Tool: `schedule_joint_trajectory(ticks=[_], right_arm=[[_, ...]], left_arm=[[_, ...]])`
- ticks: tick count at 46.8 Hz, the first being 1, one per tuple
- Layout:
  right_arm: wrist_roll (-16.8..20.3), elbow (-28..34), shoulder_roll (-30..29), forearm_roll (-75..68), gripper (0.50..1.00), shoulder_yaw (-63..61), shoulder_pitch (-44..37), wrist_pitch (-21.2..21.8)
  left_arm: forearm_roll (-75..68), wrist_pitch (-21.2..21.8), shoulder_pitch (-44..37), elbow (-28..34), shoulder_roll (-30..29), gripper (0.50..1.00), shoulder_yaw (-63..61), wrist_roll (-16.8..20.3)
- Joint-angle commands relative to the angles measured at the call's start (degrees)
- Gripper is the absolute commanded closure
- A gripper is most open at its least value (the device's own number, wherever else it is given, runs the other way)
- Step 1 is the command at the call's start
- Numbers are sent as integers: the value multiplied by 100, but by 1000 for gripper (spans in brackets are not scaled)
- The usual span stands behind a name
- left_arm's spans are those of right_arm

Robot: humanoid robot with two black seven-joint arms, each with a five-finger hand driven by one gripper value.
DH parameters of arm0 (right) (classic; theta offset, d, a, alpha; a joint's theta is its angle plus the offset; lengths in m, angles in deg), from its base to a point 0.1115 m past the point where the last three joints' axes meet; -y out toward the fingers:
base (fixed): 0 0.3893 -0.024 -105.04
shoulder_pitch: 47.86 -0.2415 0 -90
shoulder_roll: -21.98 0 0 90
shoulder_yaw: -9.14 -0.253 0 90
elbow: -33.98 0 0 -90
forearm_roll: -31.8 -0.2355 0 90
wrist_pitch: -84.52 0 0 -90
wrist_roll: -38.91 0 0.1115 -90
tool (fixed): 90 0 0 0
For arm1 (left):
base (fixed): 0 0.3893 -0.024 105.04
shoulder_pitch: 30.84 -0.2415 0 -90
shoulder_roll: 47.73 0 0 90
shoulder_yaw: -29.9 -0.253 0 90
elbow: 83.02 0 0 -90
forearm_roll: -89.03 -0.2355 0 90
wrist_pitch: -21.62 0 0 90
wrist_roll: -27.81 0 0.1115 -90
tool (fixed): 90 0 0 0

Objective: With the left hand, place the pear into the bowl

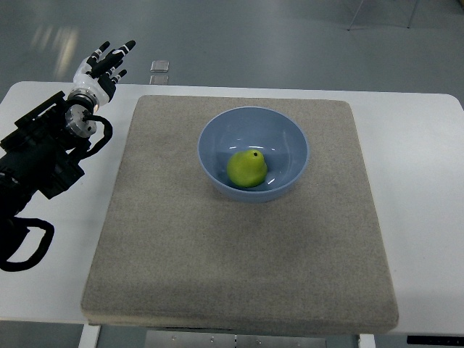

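White table (420,167), spanning nearly the full width of the view. Covered across its middle by a large grey-beige felt mat (239,254), squarish, with bare tabletop showing at left, right and along the far edge. On the mat, toward its far half, a blue bowl (284,138).

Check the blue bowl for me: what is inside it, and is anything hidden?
Inside the blue bowl lies one green pear, resting on the bottom. The bowl's floor directly beneath the pear is covered. The left hand is off at the table's far left corner, fingers spread, empty.
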Motion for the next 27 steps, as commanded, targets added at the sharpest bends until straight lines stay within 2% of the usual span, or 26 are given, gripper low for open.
schedule_joint_trajectory(ticks=[1, 27], right_arm=[[0, 0, 0, 0, 576, 0, 0, 4], [35, 211, 0, -9, 576, 9, 35, 145]], left_arm=[[-17, -27, 2, 0, -52, 510, -6, 38], [-26, -62, -33, 0, -79, 508, -14, 126]])
